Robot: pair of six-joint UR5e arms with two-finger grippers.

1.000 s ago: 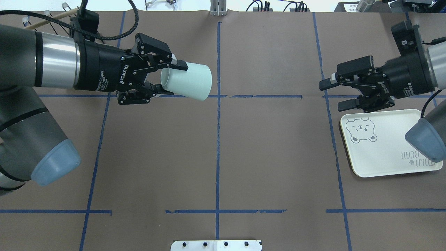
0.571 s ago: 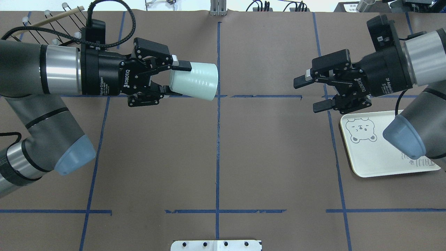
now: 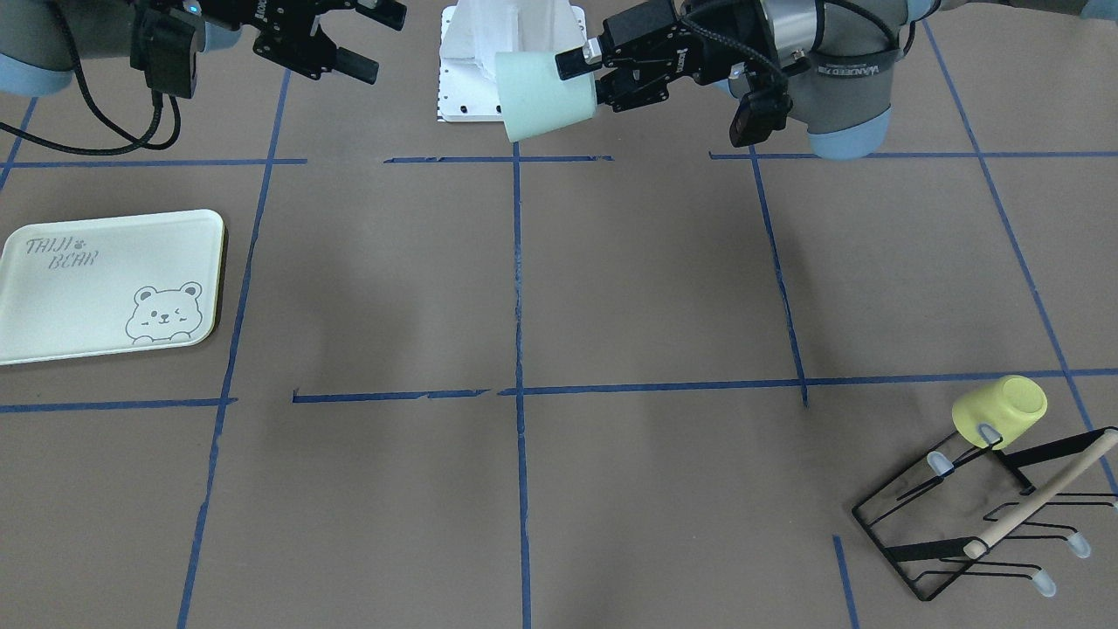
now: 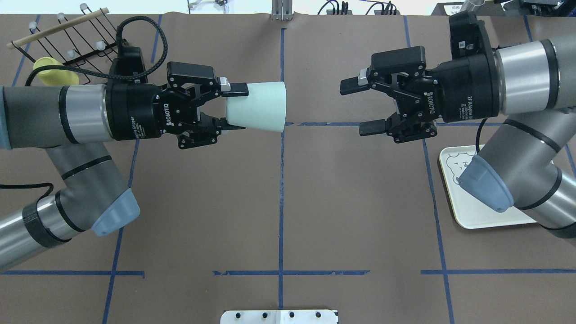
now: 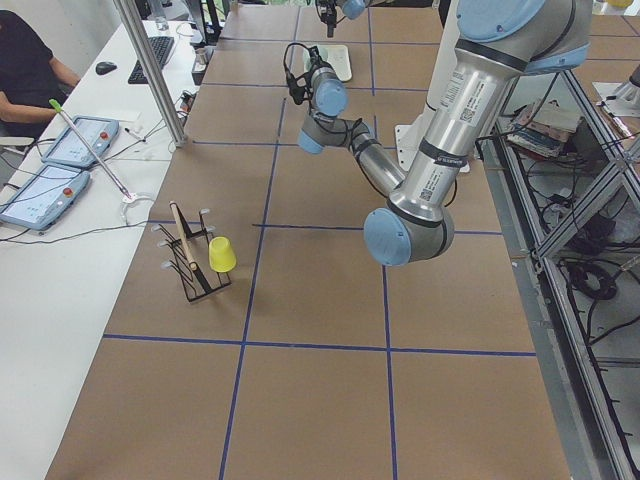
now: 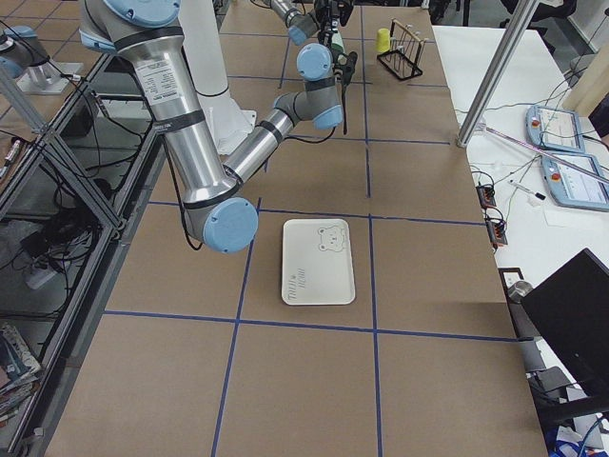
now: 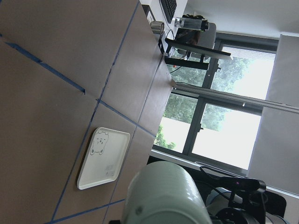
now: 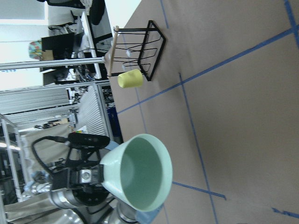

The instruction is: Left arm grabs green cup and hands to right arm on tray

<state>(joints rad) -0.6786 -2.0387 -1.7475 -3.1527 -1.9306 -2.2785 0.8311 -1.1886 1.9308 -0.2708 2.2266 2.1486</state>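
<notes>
Cup (image 4: 261, 108) in left gripper (image 4: 235, 109), aloft

In the overhead view the right arm (image 4: 517, 148) covers most of the tray (image 4: 472, 219) at the right edge, print included, while the left arm (image 4: 81, 112) at upper left hides the lower part of the yellow cup (image 4: 51, 72). In the front-facing view the left edge cuts off the tray's end. In the left wrist view the bottom edge cuts the green cup (image 7: 163, 196), and in both side views that cup is too small to make out.
</notes>
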